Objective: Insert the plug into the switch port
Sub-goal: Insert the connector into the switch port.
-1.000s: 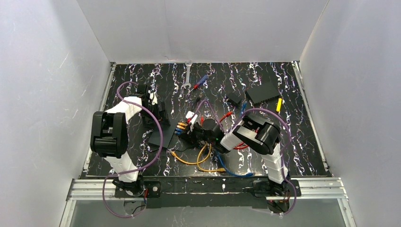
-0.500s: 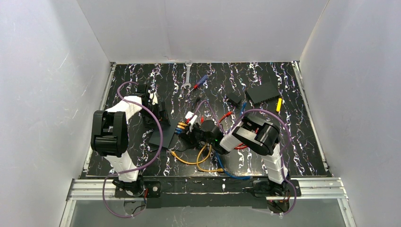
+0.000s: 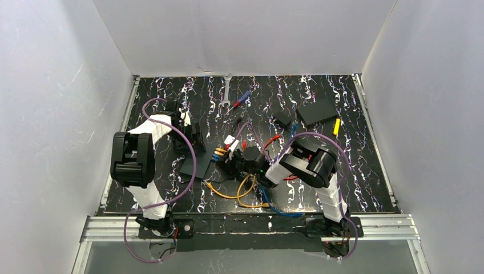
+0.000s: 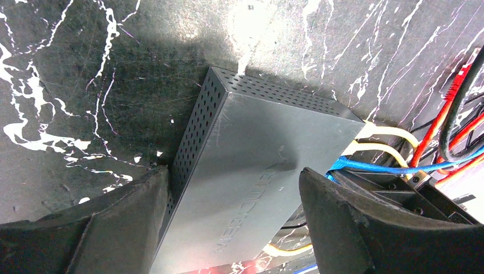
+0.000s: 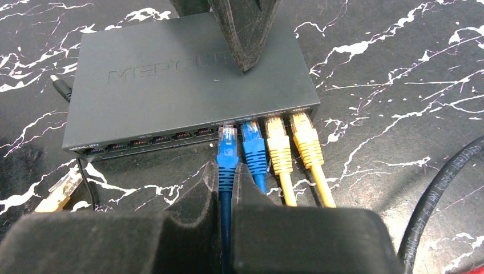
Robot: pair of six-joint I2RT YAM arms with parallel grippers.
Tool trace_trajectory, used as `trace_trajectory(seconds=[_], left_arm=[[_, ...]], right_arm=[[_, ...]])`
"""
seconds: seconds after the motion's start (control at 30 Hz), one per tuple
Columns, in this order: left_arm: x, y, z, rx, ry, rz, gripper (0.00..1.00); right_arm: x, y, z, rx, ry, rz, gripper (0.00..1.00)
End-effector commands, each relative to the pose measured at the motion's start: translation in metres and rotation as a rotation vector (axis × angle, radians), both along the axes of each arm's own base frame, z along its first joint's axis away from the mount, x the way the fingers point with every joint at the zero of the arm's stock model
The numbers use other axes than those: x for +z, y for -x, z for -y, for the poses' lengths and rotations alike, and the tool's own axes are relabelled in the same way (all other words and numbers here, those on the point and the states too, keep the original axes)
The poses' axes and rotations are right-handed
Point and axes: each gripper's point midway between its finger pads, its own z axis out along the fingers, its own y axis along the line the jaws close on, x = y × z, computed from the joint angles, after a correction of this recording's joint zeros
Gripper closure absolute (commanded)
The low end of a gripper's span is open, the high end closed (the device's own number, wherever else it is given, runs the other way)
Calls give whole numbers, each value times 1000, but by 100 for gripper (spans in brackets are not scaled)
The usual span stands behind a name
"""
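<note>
- Right gripper (image 5: pixel 227 180): narrow, pinched on the blue cable just behind the plug (image 5: pixel 227 141); the plug sticks straight out ahead of the fingers, its long axis in line with them.
- Plug to switch (image 5: pixel 171 91): the plug's tip is at the port row on the switch's near long face; it points square at that face; whether it is only at the mouth or partly in, I cannot tell.
- Lateral fit: the target port is the one directly left of the seated blue plug (image 5: pixel 254 145); two yellow plugs (image 5: pixel 277 142) fill the ports further right; the empty ports (image 5: pixel 160 138) run off to the left.
- Judgement: the coming move turns on a straight push away from the right gripper, along the plug's axis and across the switch's long axis; little sideways correction looks needed.
- Left gripper (image 4: pixel 234 174): wide, straddling the switch across its short width; one finger (image 5: pixel 245 40) is over the lid, the other by the perforated back side; firm contact is unclear; it looks placed to stop the switch sliding back.
- The switch lies flat on the table (image 5: pixel 399 85), between the two arms; the right arm alone carries the plug.
</note>
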Motion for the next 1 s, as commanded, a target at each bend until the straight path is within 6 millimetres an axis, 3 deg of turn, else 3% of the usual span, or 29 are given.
trace_trajectory(seconds=[0.0,0.97], left_arm=[[3,12,18,-32,83,-67,20],[-9,20,11,-62,-3,-118,21]], right_arm=[[21,1,-10,7,-96,50,99],[22,9,-11,28,-121,121,99]])
